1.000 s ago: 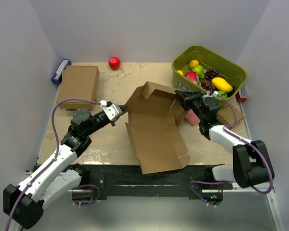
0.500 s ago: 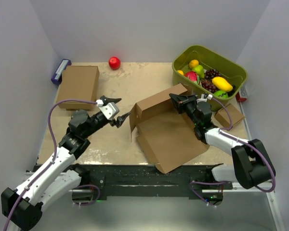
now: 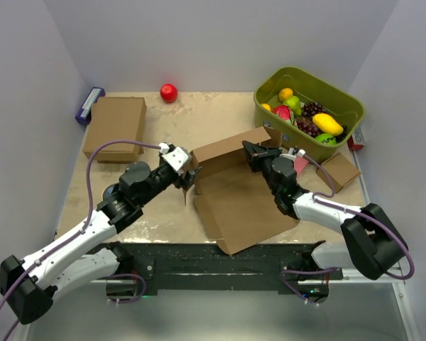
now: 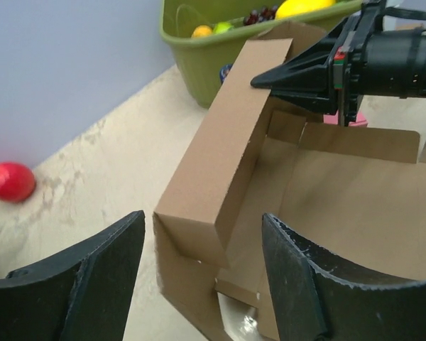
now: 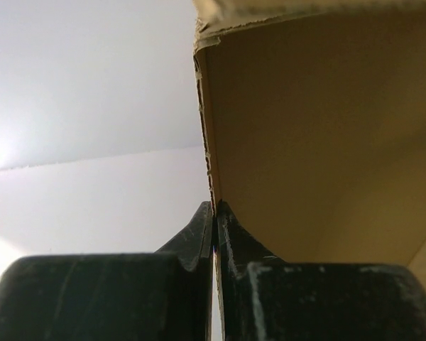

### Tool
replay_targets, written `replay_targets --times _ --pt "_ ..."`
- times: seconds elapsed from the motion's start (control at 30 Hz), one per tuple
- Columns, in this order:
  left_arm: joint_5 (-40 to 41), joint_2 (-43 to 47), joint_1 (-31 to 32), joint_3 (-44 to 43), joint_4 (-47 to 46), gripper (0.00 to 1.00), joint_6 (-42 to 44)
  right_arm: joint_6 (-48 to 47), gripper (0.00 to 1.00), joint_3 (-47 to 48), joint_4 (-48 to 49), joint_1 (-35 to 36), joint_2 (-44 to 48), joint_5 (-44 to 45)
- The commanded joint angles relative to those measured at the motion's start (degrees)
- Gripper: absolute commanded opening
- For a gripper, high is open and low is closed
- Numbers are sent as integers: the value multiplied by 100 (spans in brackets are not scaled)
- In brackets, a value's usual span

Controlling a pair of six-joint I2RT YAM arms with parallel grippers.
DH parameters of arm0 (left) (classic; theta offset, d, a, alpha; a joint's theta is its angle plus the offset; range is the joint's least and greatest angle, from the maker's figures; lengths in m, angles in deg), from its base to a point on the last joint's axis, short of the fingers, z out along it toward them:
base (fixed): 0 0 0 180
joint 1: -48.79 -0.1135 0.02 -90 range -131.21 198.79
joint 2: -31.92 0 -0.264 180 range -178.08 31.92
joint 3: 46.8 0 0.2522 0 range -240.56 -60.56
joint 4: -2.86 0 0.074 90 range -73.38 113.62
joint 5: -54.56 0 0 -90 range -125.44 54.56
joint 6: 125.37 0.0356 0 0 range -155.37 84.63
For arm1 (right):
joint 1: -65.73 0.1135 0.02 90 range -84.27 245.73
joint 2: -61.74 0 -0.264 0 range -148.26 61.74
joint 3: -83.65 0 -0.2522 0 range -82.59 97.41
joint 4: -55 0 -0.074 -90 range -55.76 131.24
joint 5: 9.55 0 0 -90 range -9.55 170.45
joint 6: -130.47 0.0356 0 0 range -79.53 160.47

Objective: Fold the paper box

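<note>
The paper box [image 3: 245, 202] is a brown cardboard mailer held up half-formed over the table's middle, its back wall [image 3: 231, 148] standing up. My right gripper [image 3: 250, 153] is shut on the top edge of that wall; in the right wrist view its tips [image 5: 214, 209] pinch the cardboard edge [image 5: 312, 128]. My left gripper [image 3: 189, 177] is open at the box's left corner. In the left wrist view the corner [image 4: 199, 213] sits between the spread fingers [image 4: 99, 277], with gaps on both sides. The right gripper [image 4: 270, 79] shows there on the wall's far end.
A green basket [image 3: 309, 73] of fruit stands at the back right. A red ball [image 3: 169, 92] lies at the back. A closed brown box [image 3: 116, 126] sits at the left, a purple item [image 3: 89, 104] beside it. A small brown cube [image 3: 339, 170] and a pink item [image 3: 298, 165] lie right.
The left gripper has let go, opened and come up to the box's left corner. The right gripper has shifted left with the wall in its grip, and the box has turned and settled lower.
</note>
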Motion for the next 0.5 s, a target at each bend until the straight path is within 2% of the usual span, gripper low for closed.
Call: replay_targets --times 0.0,0.47 --pt "1224 -253 275 -430 344 71 -459 238 0 302 -264 202 58 985" --pt "1875 -1307 372 -755 485 67 -873 590 0 364 -388 501 -162 1398"
